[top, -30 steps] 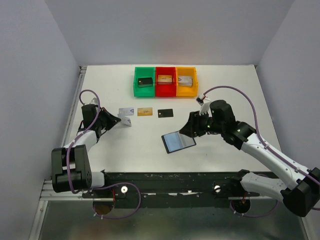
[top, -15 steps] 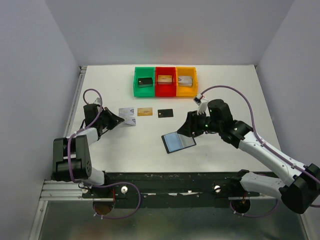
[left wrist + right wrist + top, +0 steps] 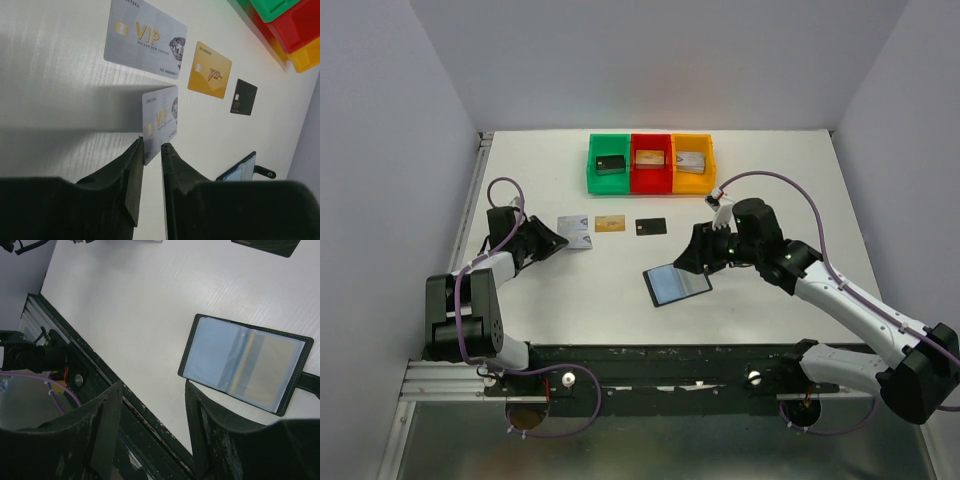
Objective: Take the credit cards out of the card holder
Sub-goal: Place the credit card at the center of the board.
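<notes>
The card holder (image 3: pixel 677 284) lies open on the table, blue-grey lining up; in the right wrist view (image 3: pixel 220 360) its right slot is a clear, empty pocket. A silver card (image 3: pixel 572 223), a gold card (image 3: pixel 610 223) and a black card (image 3: pixel 651 227) lie flat in a row. They also show in the left wrist view: silver (image 3: pixel 145 45), gold (image 3: pixel 210 70), black (image 3: pixel 244 97). My left gripper (image 3: pixel 152 150) is opening, letting go of a second silver card (image 3: pixel 161 122), on edge over the table. My right gripper (image 3: pixel 152 410) is open and empty above the holder's near left edge.
Green (image 3: pixel 592 172), red (image 3: pixel 651 186) and yellow (image 3: pixel 710 165) bins stand in a row at the back, each with a stack of cards inside. The table's near edge with its black rail (image 3: pixel 100 365) lies just below the right gripper.
The left arm has drawn its elbow in, the silver card staying at the same spot. The right gripper has shifted slightly left over the holder.
</notes>
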{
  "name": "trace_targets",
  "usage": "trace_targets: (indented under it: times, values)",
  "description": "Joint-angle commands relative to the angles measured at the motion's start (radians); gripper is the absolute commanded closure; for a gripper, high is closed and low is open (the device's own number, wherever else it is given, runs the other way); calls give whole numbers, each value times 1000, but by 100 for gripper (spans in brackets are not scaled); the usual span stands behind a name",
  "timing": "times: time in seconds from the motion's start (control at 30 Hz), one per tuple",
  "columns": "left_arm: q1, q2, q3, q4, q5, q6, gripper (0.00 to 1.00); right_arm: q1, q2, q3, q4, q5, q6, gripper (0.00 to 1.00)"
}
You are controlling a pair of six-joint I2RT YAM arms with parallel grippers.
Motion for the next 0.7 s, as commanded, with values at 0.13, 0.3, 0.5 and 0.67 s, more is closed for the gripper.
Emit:
trace_targets:
  times: [0.13,0.3,0.5,0.67]
  values:
    - [8,-33,50,-106,-94,46,57,2,15,-6,5,-12,-9,40]
    - [12,-66,64,-159,-151,63,48,1,22,-6,-7,2,-13,40]
    - [17,-104,90,-221,-230,65,43,2,30,-9,-41,71,-12,39]
    - [-21,-205,84,-248,-318,48,41,-5,51,-26,-95,307,48,35]
